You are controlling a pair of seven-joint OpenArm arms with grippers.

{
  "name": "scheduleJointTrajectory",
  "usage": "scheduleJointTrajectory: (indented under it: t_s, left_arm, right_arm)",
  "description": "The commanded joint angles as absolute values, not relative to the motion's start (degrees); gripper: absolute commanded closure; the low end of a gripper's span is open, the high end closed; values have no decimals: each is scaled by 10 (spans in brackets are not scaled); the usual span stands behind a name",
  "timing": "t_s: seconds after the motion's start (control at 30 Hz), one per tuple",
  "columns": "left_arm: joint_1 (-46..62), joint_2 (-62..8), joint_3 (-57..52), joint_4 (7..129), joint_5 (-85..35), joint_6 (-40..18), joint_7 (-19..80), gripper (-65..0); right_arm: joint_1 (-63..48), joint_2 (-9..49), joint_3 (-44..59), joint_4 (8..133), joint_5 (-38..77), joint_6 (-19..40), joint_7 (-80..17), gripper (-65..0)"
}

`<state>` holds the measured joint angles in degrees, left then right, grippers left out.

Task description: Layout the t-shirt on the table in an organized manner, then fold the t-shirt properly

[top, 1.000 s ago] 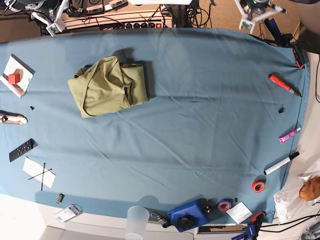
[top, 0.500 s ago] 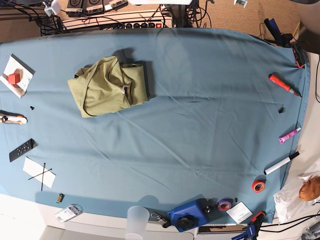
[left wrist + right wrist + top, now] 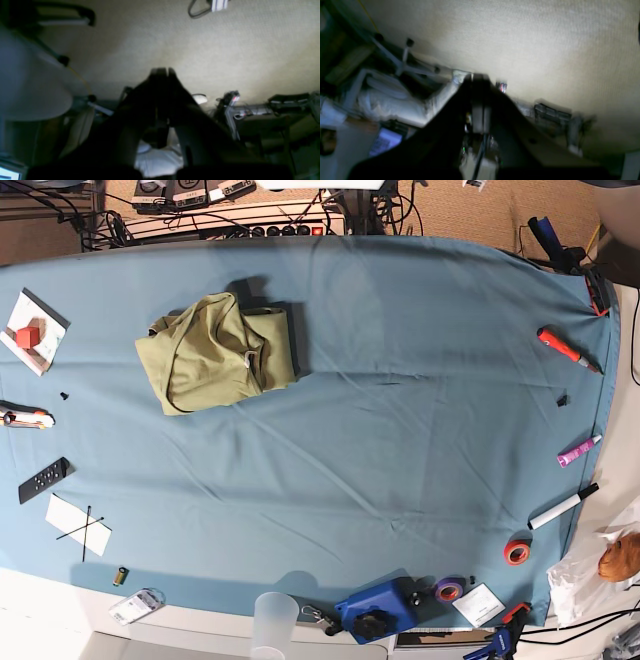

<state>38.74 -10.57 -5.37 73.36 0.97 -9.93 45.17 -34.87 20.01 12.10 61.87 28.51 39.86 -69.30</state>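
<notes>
Both arms are out of the base view. The left gripper (image 3: 162, 71) and right gripper (image 3: 477, 77), both blurred, point at beige carpet with fingers pressed together, holding nothing. The crumpled olive-green fabric t-shirt (image 3: 215, 352) lies upper left on the blue-clothed table (image 3: 400, 440).

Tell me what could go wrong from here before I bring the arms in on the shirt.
The t-shirt lies bunched, layers overlapping, so a pinch may catch several layers and drag it still crumpled. Spreading it toward the left edge could sweep the remote or the red block. Both wrist views show floor and clutter, not the shirt, and the left claw and right claw are shut, so they must open first.
</notes>
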Motion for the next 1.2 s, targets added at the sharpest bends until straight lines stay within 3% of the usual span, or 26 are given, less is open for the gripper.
scheduleJointTrajectory:
  t_s: [0.0,0.17,0.37,0.43,0.57,0.9,1.17]
  left_arm:
    - [385,-109,-54,712,13,-105,447,0]
    - [337,-109,-54,602,12,-104,382,0]
    - [322,-105,-55,506,8,-103,151,0]
    - [313,-96,-55,476,-1,-89,118,0]
    - [279,-78,-54,396,-33,-55,102,0]
    - [218,-74,-54,259,-52,-56,29,0]
    - [217,-73,-54,260,-52,-56,14,0]
  right_arm:
    - [-341,208,108,602,279,400,-691,0]
    - [-289,208,34,513,224,400,-590,0]
    - [-255,208,-46,463,125,400,-429,0]
    - [-245,208,-70,451,107,400,-380,0]
    - [-238,208,-114,438,92,329,-274,0]
    - [-233,206,-218,342,89,126,16,0]
    - [-206,207,-235,280,90,105,74,0]
